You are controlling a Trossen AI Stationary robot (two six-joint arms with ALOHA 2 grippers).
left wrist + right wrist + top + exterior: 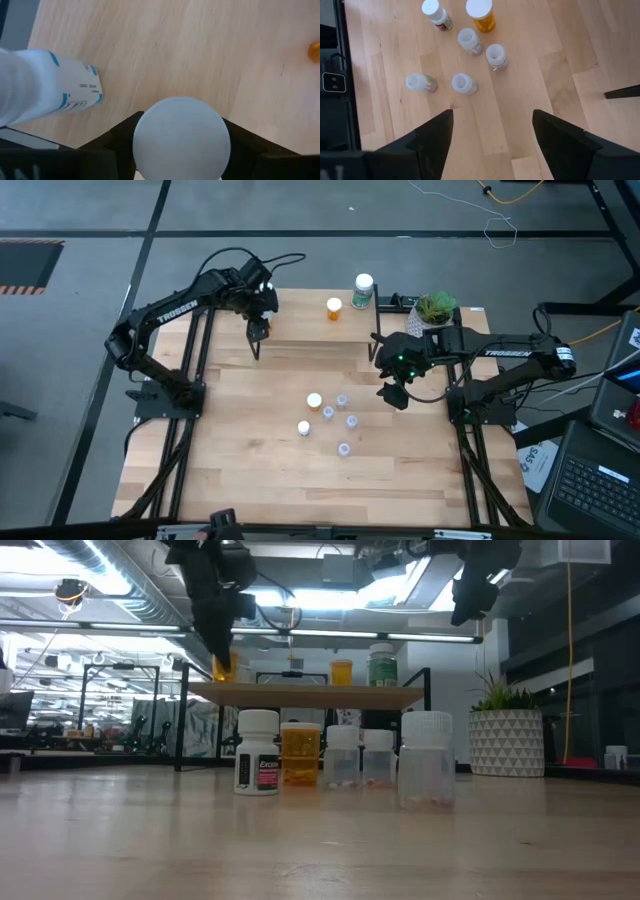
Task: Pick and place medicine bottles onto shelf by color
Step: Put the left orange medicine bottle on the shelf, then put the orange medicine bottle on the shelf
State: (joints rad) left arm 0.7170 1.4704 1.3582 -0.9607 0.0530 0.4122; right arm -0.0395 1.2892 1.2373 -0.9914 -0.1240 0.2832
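Note:
My left gripper [258,330] hangs over the left part of the shelf [300,320], shut on an orange medicine bottle [225,665] with a white cap [181,137]. An orange bottle [334,308] and a larger green-label bottle [362,288] stand on the shelf. On the table stand an orange bottle [314,401], a white bottle [304,428] and several tiny clear bottles [344,420]. My right gripper [392,392] is open, raised above the table to the right of that cluster. My left gripper holds the orange bottle near its top, just under the white cap [181,137], pinched between the two fingers [120,137]. The fingers come from above, pointing down. The bottle is upright; whether its base touches the shelf board [300,692], I cannot tell.
A white pot with a green plant [435,310] stands at the shelf's right end. A white cylinder with blue print [50,90] shows at the edge of the left wrist view. Bare board lies between my left gripper and the shelved orange bottle. A laptop [600,490] sits off the table's right.

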